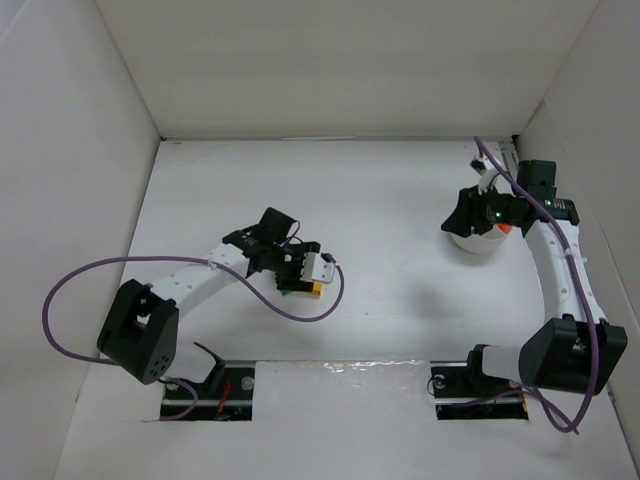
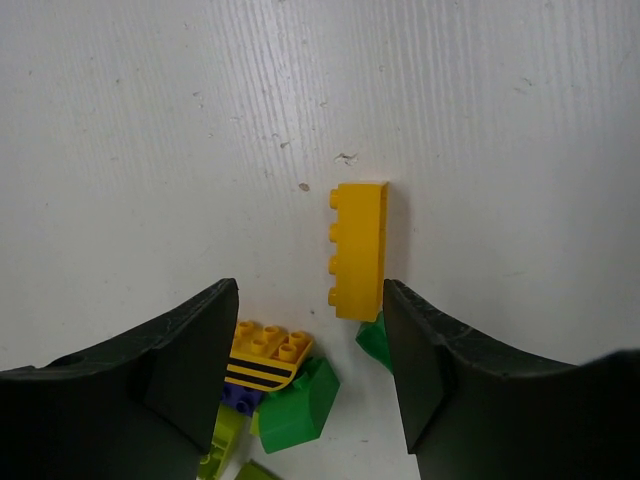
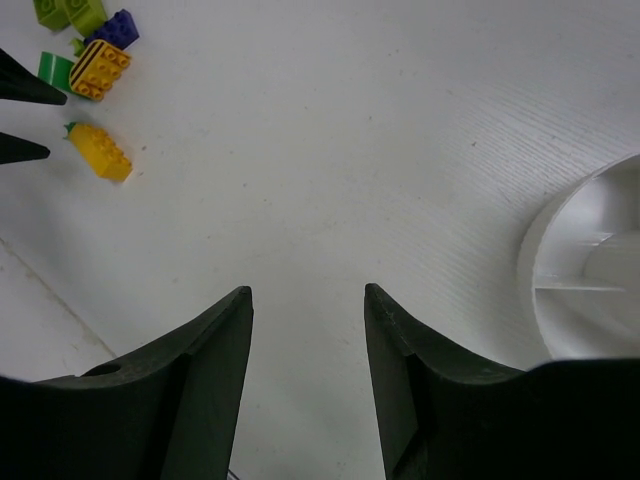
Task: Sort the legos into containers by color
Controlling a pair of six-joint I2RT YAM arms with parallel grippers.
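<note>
The legos lie in a small pile under my left gripper [image 1: 300,280]. In the left wrist view a yellow brick [image 2: 358,250] lies just ahead of the right finger [image 2: 440,370]. A yellow-orange striped brick [image 2: 265,358], a dark green brick [image 2: 295,405], a purple one [image 2: 240,398] and a lime one [image 2: 225,440] sit between the open jaws. Nothing is gripped. The white bowl [image 1: 472,242] stands at the right, its compartments partly visible in the right wrist view [image 3: 560,270]. My right gripper [image 3: 308,290] is open and empty, beside the bowl [image 1: 465,215].
White walls enclose the table on the left, back and right. Purple cables loop beside each arm [image 1: 300,312]. The right wrist view shows the lego pile [image 3: 95,70] far off at top left, with the left gripper's fingertips [image 3: 22,92] beside it.
</note>
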